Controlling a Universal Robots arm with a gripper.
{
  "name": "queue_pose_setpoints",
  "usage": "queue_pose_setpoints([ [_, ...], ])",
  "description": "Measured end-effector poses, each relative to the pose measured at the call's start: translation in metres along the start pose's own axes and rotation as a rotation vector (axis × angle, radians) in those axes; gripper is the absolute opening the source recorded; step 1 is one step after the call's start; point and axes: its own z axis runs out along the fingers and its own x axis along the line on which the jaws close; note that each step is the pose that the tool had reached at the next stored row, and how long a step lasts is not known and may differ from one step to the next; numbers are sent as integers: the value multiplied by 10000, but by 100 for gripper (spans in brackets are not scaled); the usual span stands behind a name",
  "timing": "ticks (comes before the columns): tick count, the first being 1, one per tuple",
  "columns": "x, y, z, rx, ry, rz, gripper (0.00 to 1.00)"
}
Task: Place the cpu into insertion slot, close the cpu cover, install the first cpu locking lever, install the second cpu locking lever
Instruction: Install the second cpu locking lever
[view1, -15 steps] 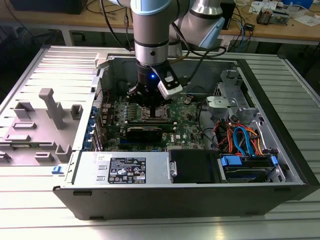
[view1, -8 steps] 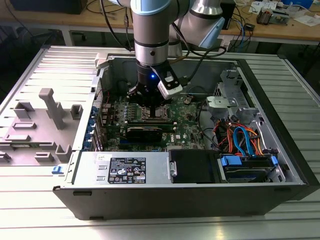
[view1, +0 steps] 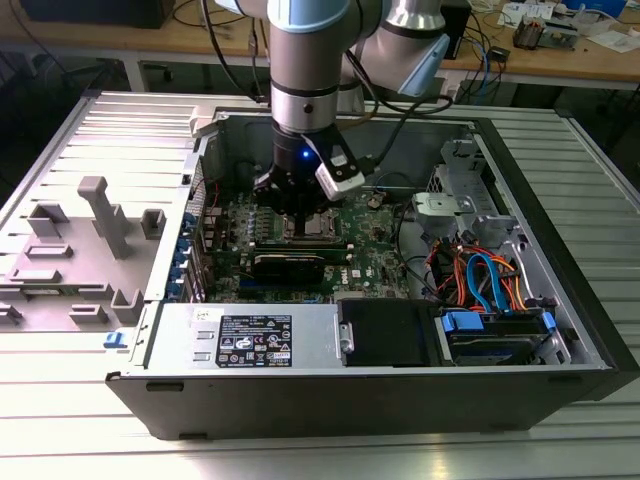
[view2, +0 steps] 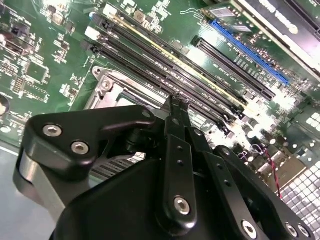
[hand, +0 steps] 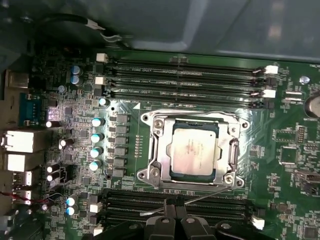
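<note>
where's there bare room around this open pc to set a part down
Bare ribbed table top borders the open case on the exterior view's right and in front. On the left, grey fixture blocks break it up. Inside it is crowded: the gripper hangs over the cpu, and cables fill the right.

Bright room light falls from above, washing the ribbed worktop (view1: 330, 455) nearly white along its near edge. Inside the computer case (view1: 400, 395) it is dimmer, the arm throwing shade on the motherboard (hand: 290, 125). Glare flares on the cpu cover (hand: 159, 150). In the second wrist view the hand (view2: 175, 107) sits close and soft.
</note>
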Motion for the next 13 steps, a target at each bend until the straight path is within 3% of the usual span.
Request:
queue_pose_setpoints([
  [7,-6,-38,15,-12,11,-351,11],
  [13,20,-74,27,-239,-15,-371,11],
])
